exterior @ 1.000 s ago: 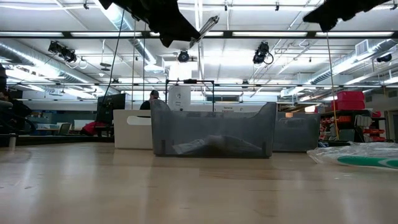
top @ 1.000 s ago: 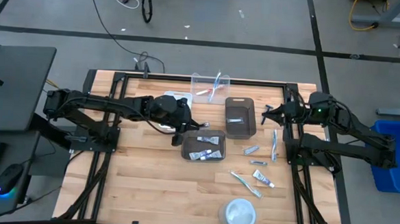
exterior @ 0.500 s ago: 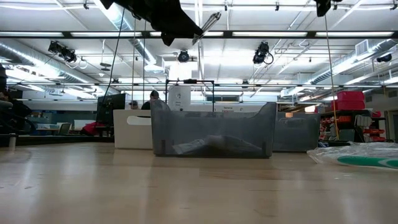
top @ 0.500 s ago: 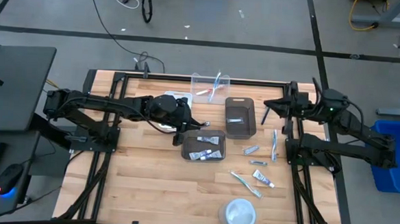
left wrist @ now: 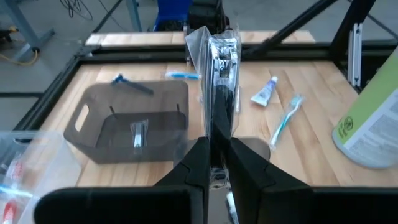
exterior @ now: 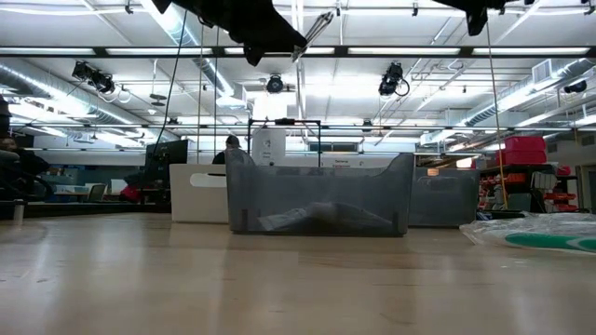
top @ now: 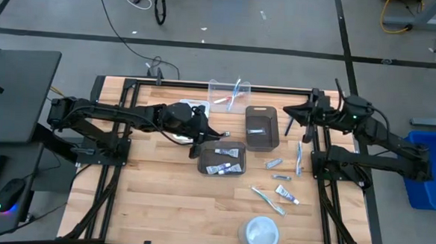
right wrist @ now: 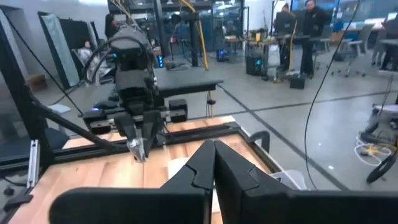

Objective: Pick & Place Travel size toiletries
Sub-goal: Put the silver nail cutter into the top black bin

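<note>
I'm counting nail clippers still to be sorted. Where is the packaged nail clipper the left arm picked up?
The packaged nail clipper is pinched in the left gripper, held in the air above the dark grey bin near the table's middle in the high view.

- Bright, even overhead light fills the high view; the wooden table (top: 162, 194) shows no harsh glare, and the arms throw only soft, short shadows.
- In the low view, long ceiling light strips (exterior: 391, 51) glow white and wash out the upper room, so the arms overhead read as black silhouettes.
- The near table surface in the low view is blurred, with a pale sheen.
- In the left wrist view, glare streaks the clear wrapper of the packaged nail clipper; the near bottle (left wrist: 373, 118) at the edge is soft.
- The right wrist view is slightly hazy, its background dimmer.
</note>
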Robot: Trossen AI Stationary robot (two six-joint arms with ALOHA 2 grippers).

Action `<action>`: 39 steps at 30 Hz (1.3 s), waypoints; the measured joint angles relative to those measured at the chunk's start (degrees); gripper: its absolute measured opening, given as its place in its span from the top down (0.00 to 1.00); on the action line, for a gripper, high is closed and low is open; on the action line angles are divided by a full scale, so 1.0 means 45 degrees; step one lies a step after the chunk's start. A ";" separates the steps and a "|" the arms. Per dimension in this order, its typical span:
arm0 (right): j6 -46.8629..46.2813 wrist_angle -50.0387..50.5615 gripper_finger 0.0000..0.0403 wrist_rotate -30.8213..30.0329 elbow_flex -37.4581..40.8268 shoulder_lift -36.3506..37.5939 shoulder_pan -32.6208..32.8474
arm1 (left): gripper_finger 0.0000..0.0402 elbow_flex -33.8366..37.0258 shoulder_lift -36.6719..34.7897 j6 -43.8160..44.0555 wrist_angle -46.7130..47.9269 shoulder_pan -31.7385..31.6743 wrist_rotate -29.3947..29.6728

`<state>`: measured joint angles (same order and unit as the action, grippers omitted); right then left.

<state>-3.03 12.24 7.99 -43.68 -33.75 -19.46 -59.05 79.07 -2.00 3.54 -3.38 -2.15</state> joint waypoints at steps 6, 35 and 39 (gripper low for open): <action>-0.0152 -0.0923 0.97 0.1187 0.0005 -0.1431 0.0010 | 0.90 0.0000 0.0000 0.0265 -0.0449 -0.0174 -0.0001; -0.1731 -0.7304 0.41 0.2363 0.0005 -0.5690 0.0913 | 0.90 0.0000 0.0000 0.1019 -0.3291 -0.0573 -0.0750; -0.1805 -0.8401 0.36 0.2345 0.0002 -0.6341 0.1153 | 0.90 -0.0005 0.0000 0.1030 -0.3490 -0.0573 -0.0809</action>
<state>-11.15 -25.57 18.55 -43.67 -62.29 -14.28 -59.07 79.07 2.64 -12.17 -5.96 -5.79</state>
